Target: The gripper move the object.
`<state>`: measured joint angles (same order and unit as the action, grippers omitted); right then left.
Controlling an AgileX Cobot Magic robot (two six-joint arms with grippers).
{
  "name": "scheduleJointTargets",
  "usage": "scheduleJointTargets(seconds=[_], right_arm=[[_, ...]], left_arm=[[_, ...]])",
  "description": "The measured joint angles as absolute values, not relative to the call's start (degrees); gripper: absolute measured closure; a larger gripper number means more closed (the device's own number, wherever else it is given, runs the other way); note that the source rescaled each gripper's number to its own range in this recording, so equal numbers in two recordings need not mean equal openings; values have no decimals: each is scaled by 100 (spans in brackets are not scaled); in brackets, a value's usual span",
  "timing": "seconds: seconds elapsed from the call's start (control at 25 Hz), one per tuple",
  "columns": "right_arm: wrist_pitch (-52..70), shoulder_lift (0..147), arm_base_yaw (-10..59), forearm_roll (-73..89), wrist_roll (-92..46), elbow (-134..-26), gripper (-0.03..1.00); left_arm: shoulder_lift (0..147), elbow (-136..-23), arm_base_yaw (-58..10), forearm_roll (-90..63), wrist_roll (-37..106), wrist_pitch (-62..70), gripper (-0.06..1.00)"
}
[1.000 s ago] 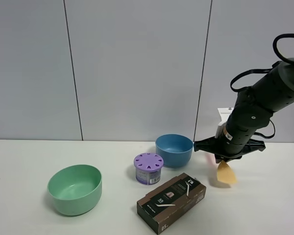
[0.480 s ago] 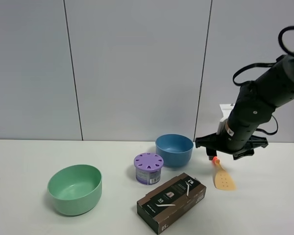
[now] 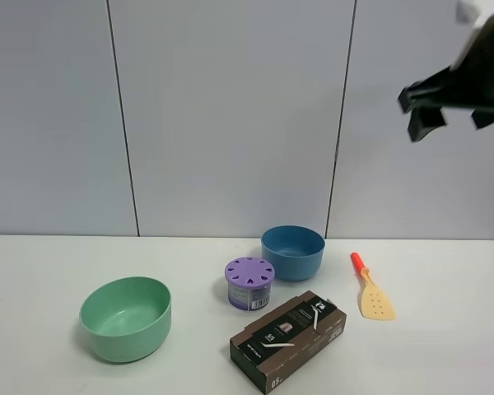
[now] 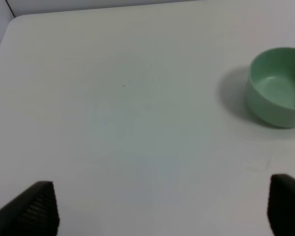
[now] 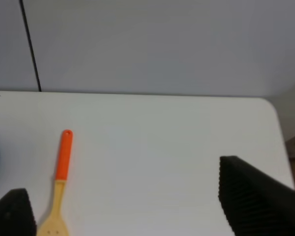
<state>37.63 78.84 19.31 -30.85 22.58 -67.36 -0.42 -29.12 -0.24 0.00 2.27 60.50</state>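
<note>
Lying flat on the white surface (image 3: pixel 445 346), the spatula (image 3: pixel 370 290) is seen to the right of the blue bowl (image 3: pixel 292 252), just beside it but apart, with its red-orange handle pointing far and its pale perforated blade pointing near. It is held by nothing. The right gripper (image 3: pixel 449 107) is shown high above the surface at the upper right of the exterior view, well apart from the spatula; its fingers (image 5: pixel 250 194) are spread apart and empty. The left gripper (image 4: pixel 160 211) is seen only in its wrist view, fingers likewise spread, over bare surface near the green bowl (image 4: pixel 278 86). A purple-lidded container (image 3: pixel 249 282) and a dark box (image 3: pixel 288 339) stand left of the spatula. The placing step is judged complete, the release having been made and the arm raised clear. Should a further move be required, a descent onto the handle with fingers aligned across it would be called for.
</note>
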Motion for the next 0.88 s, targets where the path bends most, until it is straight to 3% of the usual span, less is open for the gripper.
scheduleJointTargets(seconds=[0.16,0.4,0.6,0.88], right_arm=[[5093,6966,1947,-2029,787,-7146,13],[6717,6088,1863,-1522,-93,-7400,13],[6915,5255,1111,-1491,-440,-7151,13],[6871,3544,200,-1169,-487,-5581,13]], left_arm=[[-42,-2912,-24,0,227,6050,-6],[-42,-2912,-24,0,227,6050,-6],[-42,-2912,-24,0,227,6050,-6],[-42,-2912,-24,0,227,6050,-6]])
